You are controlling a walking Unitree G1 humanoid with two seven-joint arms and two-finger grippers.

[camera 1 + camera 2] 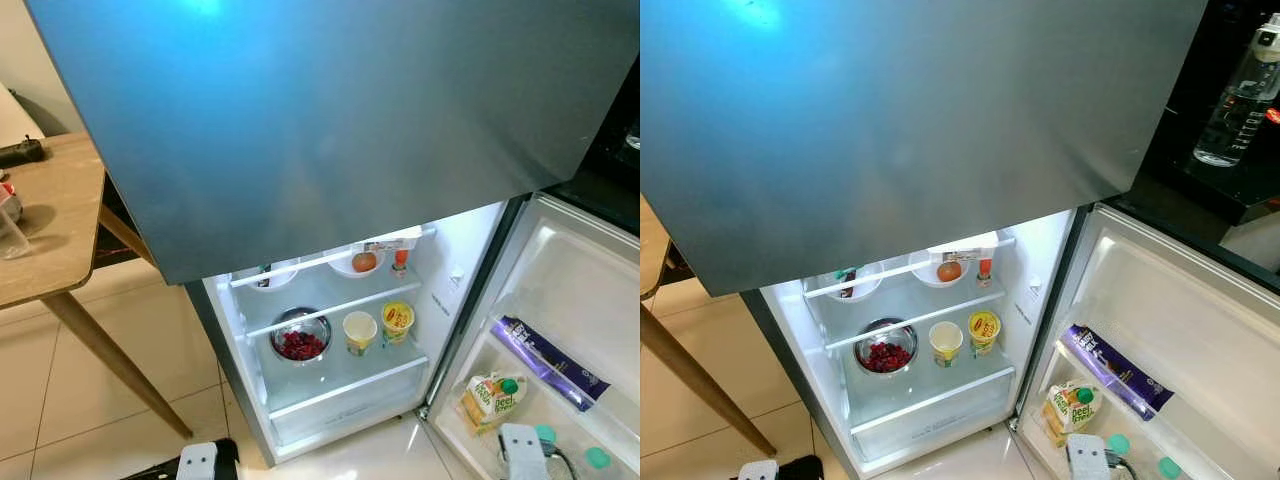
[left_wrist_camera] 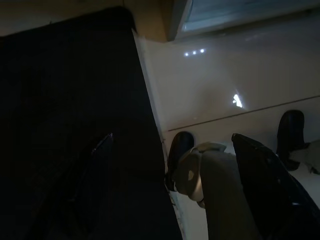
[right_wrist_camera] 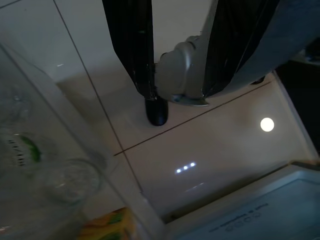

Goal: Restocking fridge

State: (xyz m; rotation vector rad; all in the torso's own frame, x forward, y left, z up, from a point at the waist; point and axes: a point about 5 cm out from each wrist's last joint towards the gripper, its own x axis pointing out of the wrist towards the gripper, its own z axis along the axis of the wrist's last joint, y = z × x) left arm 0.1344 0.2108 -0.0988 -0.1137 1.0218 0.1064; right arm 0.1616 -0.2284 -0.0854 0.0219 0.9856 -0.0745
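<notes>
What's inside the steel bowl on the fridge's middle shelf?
The steel bowl holds dark red berries, piled in the bottom. Whatever lies beneath them is covered.

I see a wooden table (image 1: 50, 225) to my left on the pale tiled floor (image 1: 70, 400), and a clear water bottle (image 1: 1238, 95) on a dark counter (image 1: 1240, 195) to my right.
</notes>
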